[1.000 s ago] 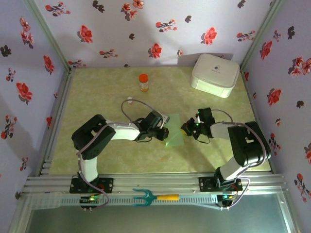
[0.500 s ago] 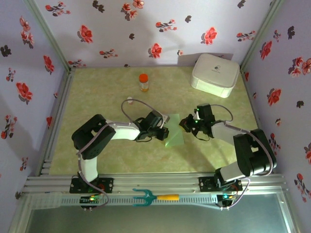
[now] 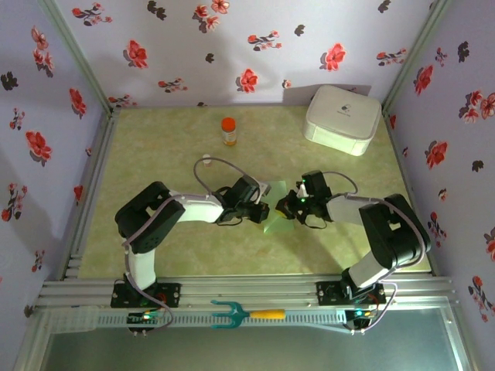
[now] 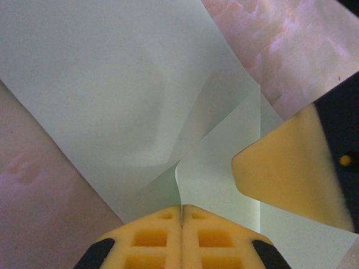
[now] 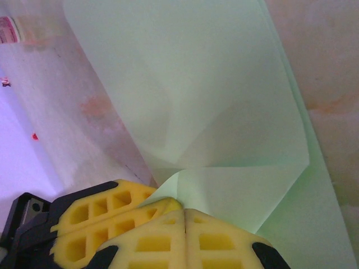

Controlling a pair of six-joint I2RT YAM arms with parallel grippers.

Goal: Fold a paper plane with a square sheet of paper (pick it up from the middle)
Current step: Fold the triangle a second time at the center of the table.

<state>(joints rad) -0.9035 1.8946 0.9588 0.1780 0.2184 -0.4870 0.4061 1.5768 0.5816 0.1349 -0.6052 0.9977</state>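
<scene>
The pale green sheet of paper [image 3: 275, 219] lies mid-table, creased, between both grippers. My left gripper [image 3: 261, 210] is shut on a raised edge of the sheet of paper [image 4: 112, 95], which runs as a thin line into the closed jaws of the left gripper [image 4: 181, 208]. My right gripper [image 3: 284, 207] meets it from the right. In the right wrist view the right gripper [image 5: 184, 213] is shut at the tip of a folded-over triangular flap [image 5: 241, 190]. The left gripper's fingers [image 5: 106, 218] touch it on the left. The right gripper's finger [image 4: 291, 174] rests on the paper.
A white rounded box [image 3: 343, 118] stands at the back right. An orange-capped bottle [image 3: 228, 131] and a small white object [image 3: 206, 160] sit behind the left arm. The teal fork-shaped tool [image 3: 232, 314] lies on the front rail. Flowered walls enclose the table.
My right gripper has moved left over the paper until it meets the left gripper, and the paper's right part is folded over. The left arm has stayed put.
</scene>
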